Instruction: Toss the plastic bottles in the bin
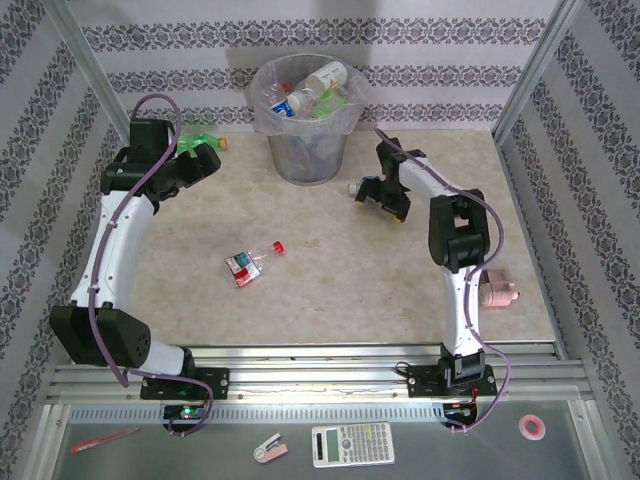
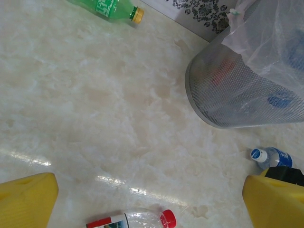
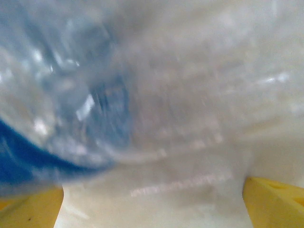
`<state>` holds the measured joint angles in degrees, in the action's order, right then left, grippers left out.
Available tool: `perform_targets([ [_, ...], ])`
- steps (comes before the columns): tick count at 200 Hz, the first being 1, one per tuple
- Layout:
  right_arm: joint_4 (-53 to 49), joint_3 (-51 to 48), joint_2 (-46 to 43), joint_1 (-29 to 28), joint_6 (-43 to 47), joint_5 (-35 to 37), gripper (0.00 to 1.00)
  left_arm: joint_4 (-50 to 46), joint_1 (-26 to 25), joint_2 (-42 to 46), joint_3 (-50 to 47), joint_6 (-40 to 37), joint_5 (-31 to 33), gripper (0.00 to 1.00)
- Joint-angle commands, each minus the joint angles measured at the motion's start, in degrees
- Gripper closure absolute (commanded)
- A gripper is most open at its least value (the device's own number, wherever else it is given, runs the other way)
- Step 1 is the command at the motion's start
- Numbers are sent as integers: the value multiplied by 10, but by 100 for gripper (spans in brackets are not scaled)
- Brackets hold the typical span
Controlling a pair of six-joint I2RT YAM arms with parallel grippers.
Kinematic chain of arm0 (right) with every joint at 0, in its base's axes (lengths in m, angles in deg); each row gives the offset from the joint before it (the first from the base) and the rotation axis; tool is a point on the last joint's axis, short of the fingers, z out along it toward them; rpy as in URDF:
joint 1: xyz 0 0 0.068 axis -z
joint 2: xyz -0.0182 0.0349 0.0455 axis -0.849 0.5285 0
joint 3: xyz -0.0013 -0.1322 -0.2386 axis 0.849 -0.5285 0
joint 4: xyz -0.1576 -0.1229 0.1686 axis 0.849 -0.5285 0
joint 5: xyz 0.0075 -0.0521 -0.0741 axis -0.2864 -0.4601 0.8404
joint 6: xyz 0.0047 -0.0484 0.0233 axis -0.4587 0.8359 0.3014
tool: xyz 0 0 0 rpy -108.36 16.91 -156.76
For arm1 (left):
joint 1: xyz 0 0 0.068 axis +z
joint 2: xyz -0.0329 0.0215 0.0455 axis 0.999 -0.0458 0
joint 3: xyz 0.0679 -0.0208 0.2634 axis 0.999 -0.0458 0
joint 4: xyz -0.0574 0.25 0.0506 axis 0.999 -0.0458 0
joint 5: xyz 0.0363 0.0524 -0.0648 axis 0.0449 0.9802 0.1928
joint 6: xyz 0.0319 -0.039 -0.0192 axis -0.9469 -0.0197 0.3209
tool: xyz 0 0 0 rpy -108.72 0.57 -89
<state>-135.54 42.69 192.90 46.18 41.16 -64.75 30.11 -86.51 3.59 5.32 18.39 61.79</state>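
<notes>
The grey mesh bin (image 1: pixel 305 150) (image 2: pixel 232 95), lined with a clear bag, stands at the back centre with several plastic bottles (image 1: pixel 310 88) in it. A green bottle (image 1: pixel 205 140) (image 2: pixel 111 8) lies by the back wall, just behind my left gripper (image 1: pixel 205 162) (image 2: pixel 149 204), which hangs open above bare table. A clear red-capped bottle (image 1: pixel 252 263) (image 2: pixel 135 220) lies mid-table. My right gripper (image 1: pixel 372 192) (image 3: pixel 152 199) is open and low, right of the bin. A clear blue-labelled bottle (image 1: pixel 355 187) (image 2: pixel 270 156) (image 3: pixel 71 95) lies close in front of its left finger, blurred.
A pink object (image 1: pixel 497 291) lies near the table's right edge, just right of the right arm. Patterned walls and metal posts close in the back and sides. A calculator (image 1: pixel 352 444), tape roll (image 1: pixel 532 427) and small tools sit on the shelf below the arm bases.
</notes>
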Motion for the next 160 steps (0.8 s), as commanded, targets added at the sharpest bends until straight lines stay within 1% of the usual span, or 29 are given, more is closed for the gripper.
perform_targets([
  [1,29,-55,-81,5,-58,-49,2,21,3,-2,8,-24,-12,0],
  [22,53,-86,-118,10,-89,-71,2,40,4,-12,-1,-24,-24,0],
  [48,60,-61,-128,19,-117,-73,2,62,4,-33,-1,-21,-40,0],
  [79,45,-9,-73,32,-163,-78,2,80,4,-61,6,-19,-50,0],
  [93,45,-2,-54,34,-189,-86,2,79,4,-73,15,-20,-57,0],
  [112,48,-3,-37,37,-213,-77,2,76,5,-86,19,-22,-59,0],
  [160,22,67,34,47,-241,-68,2,82,10,-103,-4,-19,-58,0],
])
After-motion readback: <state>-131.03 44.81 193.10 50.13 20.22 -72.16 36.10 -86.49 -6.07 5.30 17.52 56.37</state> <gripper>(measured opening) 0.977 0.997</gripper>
